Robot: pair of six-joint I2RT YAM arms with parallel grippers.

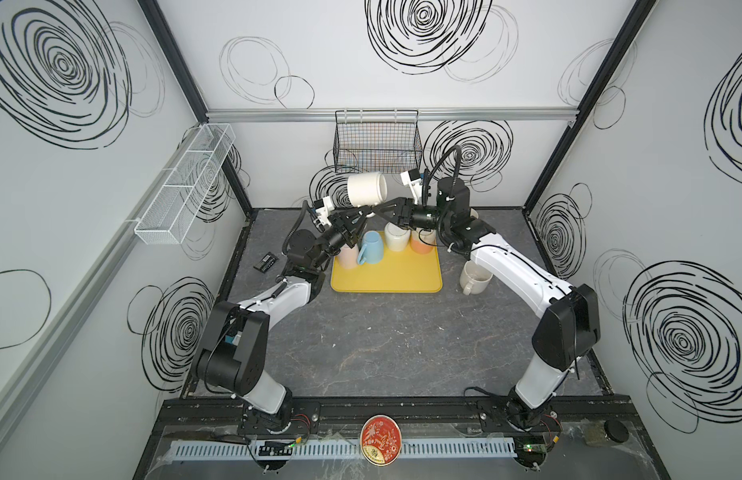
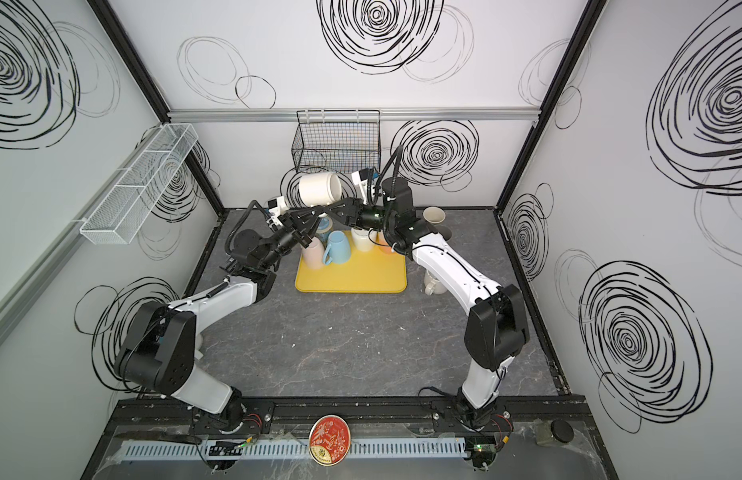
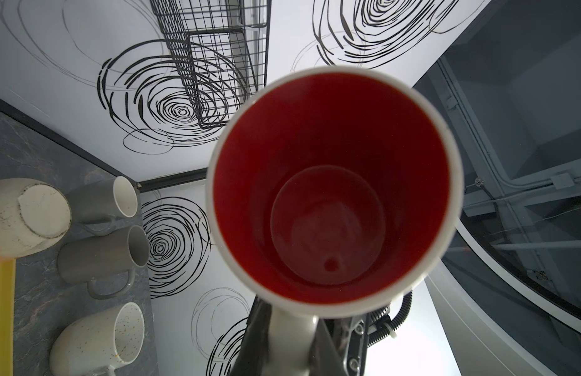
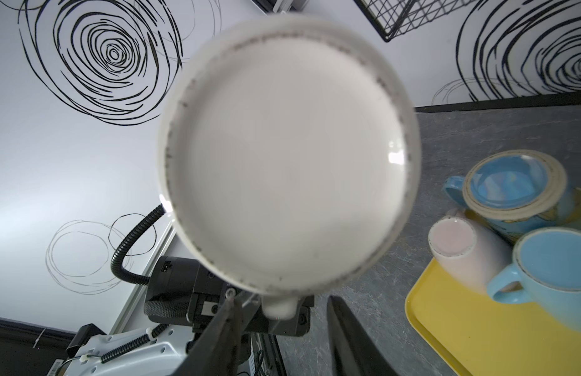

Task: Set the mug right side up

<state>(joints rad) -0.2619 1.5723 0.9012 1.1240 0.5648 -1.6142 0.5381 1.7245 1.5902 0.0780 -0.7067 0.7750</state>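
Holding: left hand [image 1: 361, 217] pinches the handle of the white mug [image 1: 365, 189].
Mug: aloft and lying on its side above the back edge of the yellow tray [image 1: 385, 278], handle pointing down; its red inside faces the left wrist camera, its pale base the right wrist camera.
Right hand [image 1: 385, 209]: fingers spread on either side of the handle, not gripping.
Tray: on the counter [image 1: 381, 340], carrying an upturned blue mug [image 1: 371, 248].

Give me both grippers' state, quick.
Left gripper: shut on the white mug, by its handle.
Right gripper: open, jaws apart either side of that handle, not gripping.
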